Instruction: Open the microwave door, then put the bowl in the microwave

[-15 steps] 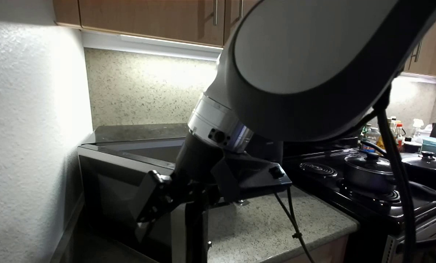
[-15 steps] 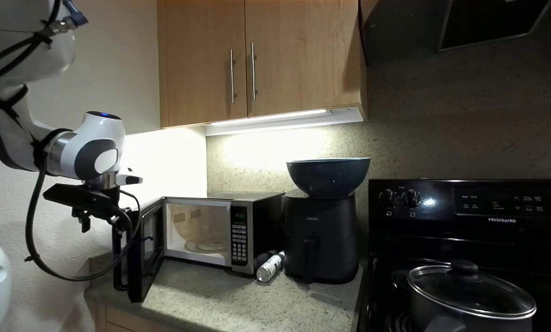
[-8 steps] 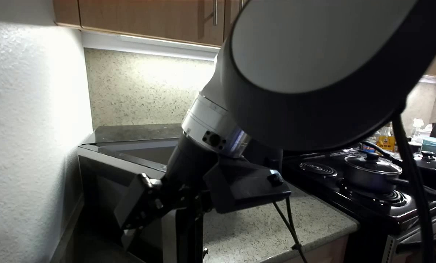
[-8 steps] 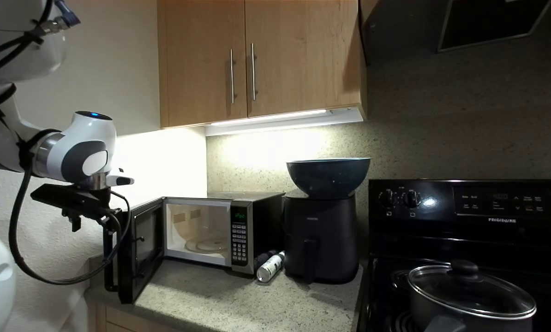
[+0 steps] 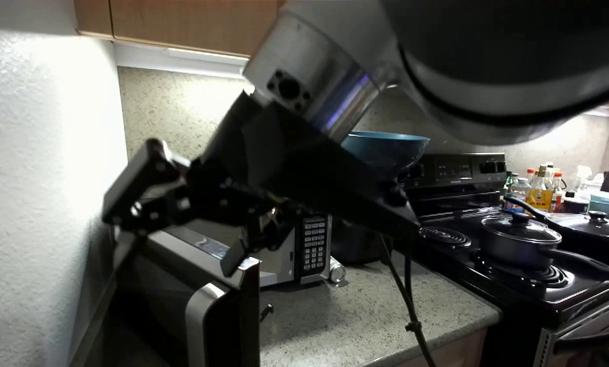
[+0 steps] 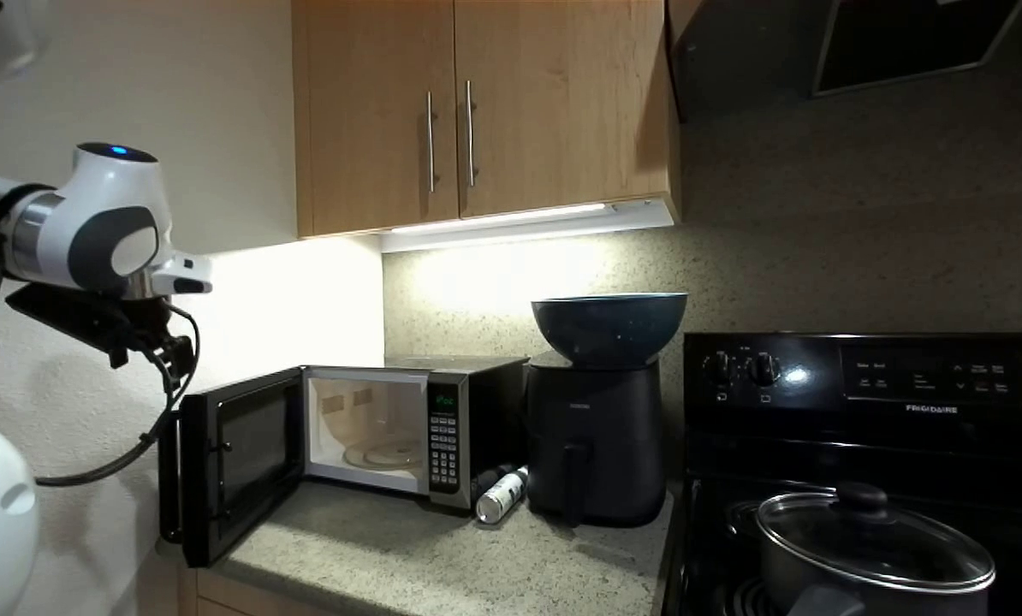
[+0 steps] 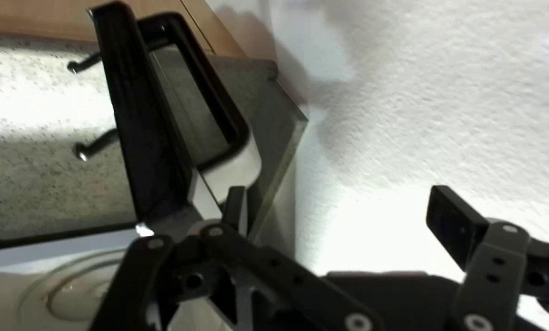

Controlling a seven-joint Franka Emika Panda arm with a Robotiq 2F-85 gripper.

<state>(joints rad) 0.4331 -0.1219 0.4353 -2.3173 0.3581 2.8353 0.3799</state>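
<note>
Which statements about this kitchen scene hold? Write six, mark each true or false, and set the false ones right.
1. The microwave door stands open. True.
2. The bowl is outside the microwave. True.
3. The bowl rests on top of the microwave. False: it rests on top of the black appliance.
4. The gripper is open. True.
5. The gripper reaches inside the microwave. False: it hangs outside, near the top of the microwave door.
6. The black appliance stands on the stove. False: it stands on the counter.
</note>
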